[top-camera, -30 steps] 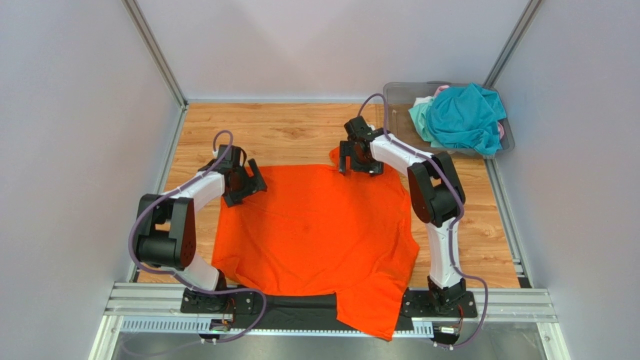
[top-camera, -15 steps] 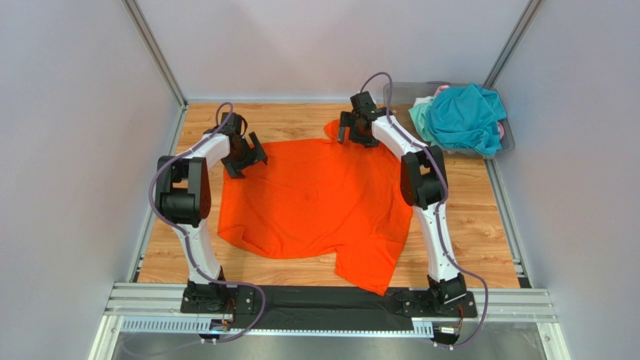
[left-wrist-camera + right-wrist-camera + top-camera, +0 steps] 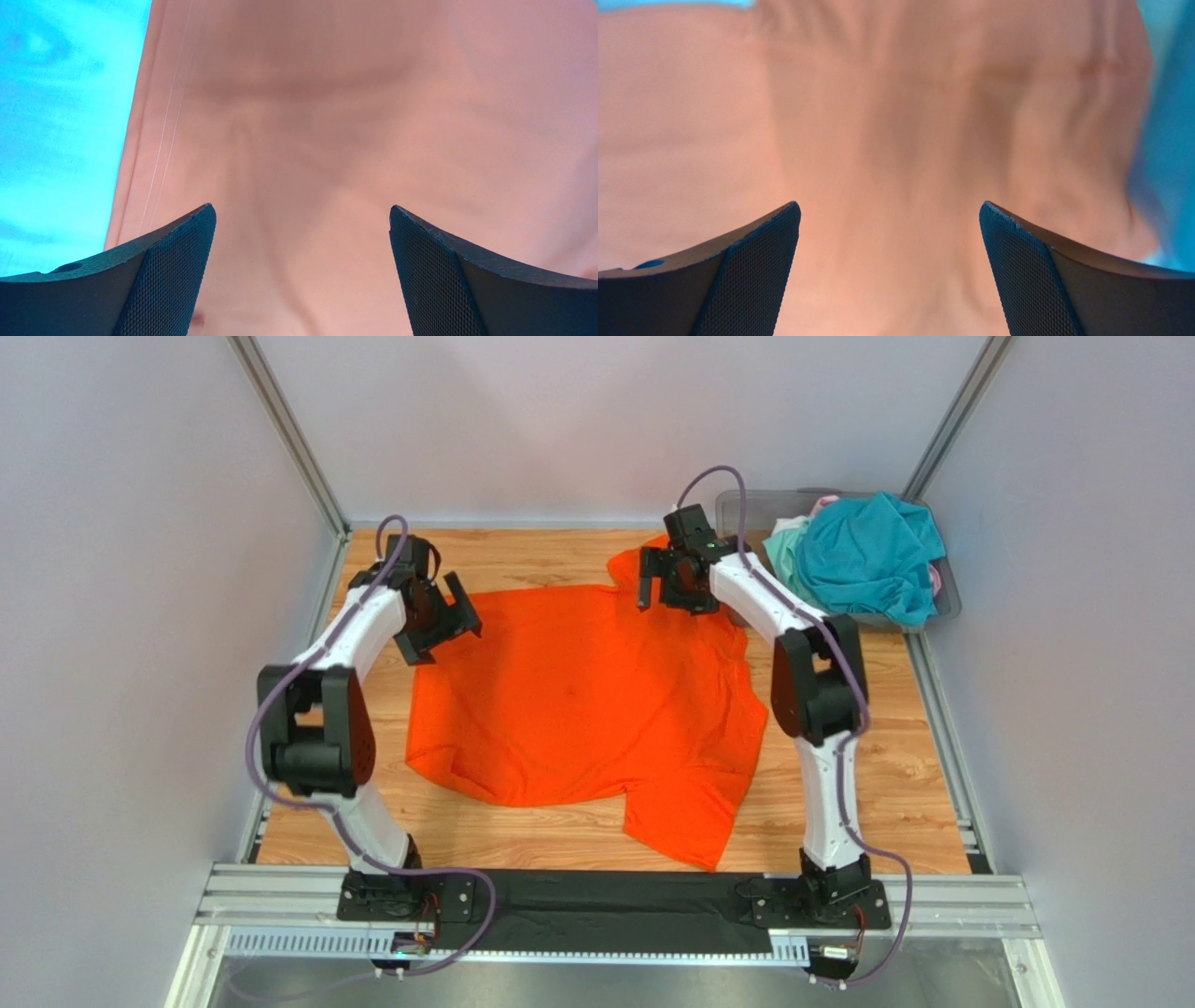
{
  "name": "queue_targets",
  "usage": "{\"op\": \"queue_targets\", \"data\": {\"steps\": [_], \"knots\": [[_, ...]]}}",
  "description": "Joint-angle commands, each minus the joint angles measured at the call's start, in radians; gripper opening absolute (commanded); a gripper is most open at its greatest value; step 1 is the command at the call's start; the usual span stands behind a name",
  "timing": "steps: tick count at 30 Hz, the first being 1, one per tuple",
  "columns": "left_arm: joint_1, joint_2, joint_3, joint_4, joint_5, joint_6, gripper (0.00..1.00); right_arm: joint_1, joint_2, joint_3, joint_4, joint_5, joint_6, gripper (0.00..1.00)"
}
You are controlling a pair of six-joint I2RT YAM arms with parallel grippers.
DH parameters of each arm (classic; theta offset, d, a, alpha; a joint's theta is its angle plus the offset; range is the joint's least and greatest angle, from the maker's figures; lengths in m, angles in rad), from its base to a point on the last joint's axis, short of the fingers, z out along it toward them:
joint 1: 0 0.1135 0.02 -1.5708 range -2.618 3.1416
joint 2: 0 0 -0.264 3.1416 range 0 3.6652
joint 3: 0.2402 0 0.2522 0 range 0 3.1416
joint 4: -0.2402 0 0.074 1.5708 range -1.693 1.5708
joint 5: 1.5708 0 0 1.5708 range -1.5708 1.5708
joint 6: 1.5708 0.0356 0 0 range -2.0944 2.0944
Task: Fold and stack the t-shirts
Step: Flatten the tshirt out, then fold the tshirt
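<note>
Orange t-shirt (image 3: 589,700) dragged forward, now lying spread.
Left gripper (image 3: 441,618), right gripper (image 3: 672,578): jaws apart, cloth beneath (released); fold next.

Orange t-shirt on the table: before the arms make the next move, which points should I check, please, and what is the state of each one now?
1. The left hand is open: ok, its fingers stand wide apart over orange fabric.
2. The right hand is open: ok, wide apart as well.
3. The orange t-shirt lies flat: not ok, it bunches at the far corner by the right hand, and the near left corner is rumpled.
4. The teal t-shirt is out of the way: ok, it sits in the bin, apart from the orange one.
5. The hands touch the cloth: cannot tell from these views.
</note>
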Motion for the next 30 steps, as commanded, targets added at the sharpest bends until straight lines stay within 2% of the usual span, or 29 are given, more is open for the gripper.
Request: {"op": "queue_targets", "data": {"steps": [1,3,4,6,7,10,11,14,19,27,30], "knots": [[-0.069,-0.246,-0.144,-0.034,-0.023,-0.003,1.0,0.059,-0.355,-0.237,0.022,0.027,0.035,1.0],[-0.116,-0.314,-0.271,-0.027,-0.037,-0.029,1.0,0.105,-0.48,-0.385,0.069,0.076,0.099,1.0],[-0.166,-0.369,-0.311,-0.027,-0.044,-0.043,1.0,0.12,-0.6,-0.549,0.091,0.088,0.126,1.0],[-0.212,-0.417,-0.423,-0.023,-0.07,-0.083,1.0,0.166,-0.71,-0.713,0.16,0.1,0.2,1.0],[-0.253,-0.458,-0.457,-0.022,-0.084,-0.099,1.0,0.18,-0.826,-0.862,0.189,0.102,0.222,1.0],[-0.3,-0.513,-0.554,-0.01,-0.121,-0.142,1.0,0.223,-0.969,-1.07,0.348,0.058,0.285,1.0],[-0.303,-0.524,-0.584,-0.008,-0.124,-0.158,1.0,0.231,-1.044,-1.192,0.455,0.001,0.295,1.0],[-0.311,-0.559,-0.645,-0.004,-0.15,-0.19,1.0,0.232,-1.095,-1.315,0.585,-0.082,0.304,1.0],[-0.311,-0.599,-0.689,-0.025,-0.207,-0.216,1.0,0.243,-1.04,-1.342,0.597,-0.102,0.281,1.0],[-0.311,-0.659,-0.73,-0.22,-0.36,-0.32,1.0,0.241,-0.997,-1.346,0.583,-0.042,0.285,1.0],[-0.311,-0.687,-0.755,-0.273,-0.347,-0.348,1.0,0.24,-1.007,-1.352,0.574,0.002,0.281,1.0]]}}
